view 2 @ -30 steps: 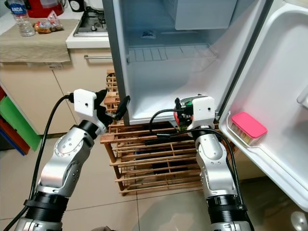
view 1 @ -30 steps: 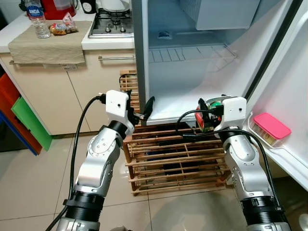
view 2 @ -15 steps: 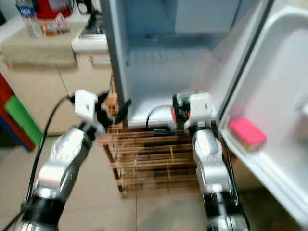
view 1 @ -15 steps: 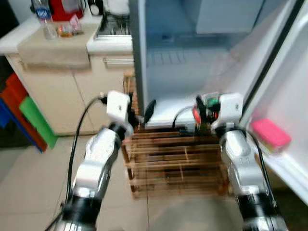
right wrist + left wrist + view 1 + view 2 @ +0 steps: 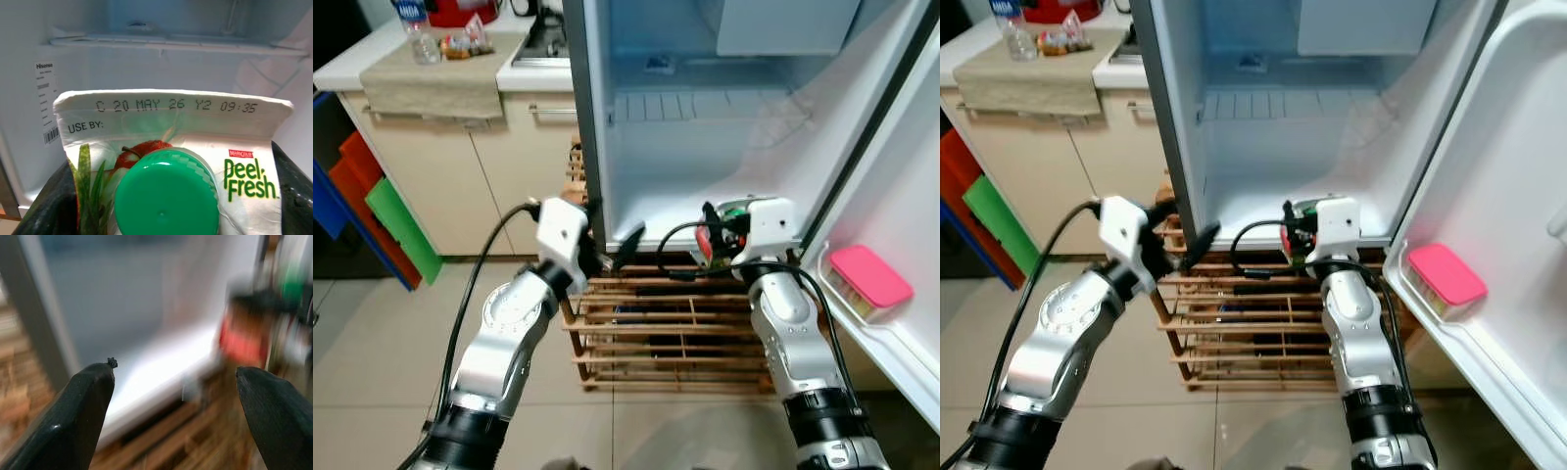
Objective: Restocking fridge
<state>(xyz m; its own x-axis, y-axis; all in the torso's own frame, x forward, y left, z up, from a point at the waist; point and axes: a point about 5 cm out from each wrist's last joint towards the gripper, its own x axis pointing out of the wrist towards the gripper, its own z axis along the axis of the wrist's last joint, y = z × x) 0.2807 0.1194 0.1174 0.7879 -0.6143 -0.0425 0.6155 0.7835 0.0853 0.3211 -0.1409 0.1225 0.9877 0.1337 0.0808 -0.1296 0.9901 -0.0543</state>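
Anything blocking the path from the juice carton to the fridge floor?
Nothing visible does. The right gripper holds the juice carton just outside the open fridge, whose floor ahead looks bare. The left gripper hovers at the left edge, off the path.

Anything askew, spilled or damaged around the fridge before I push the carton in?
Nothing stands out. The right gripper holds the juice carton, green cap on, at the open fridge's front edge. The pink-lidded box sits level in the door shelf. The left gripper is open beside the fridge's front edge.
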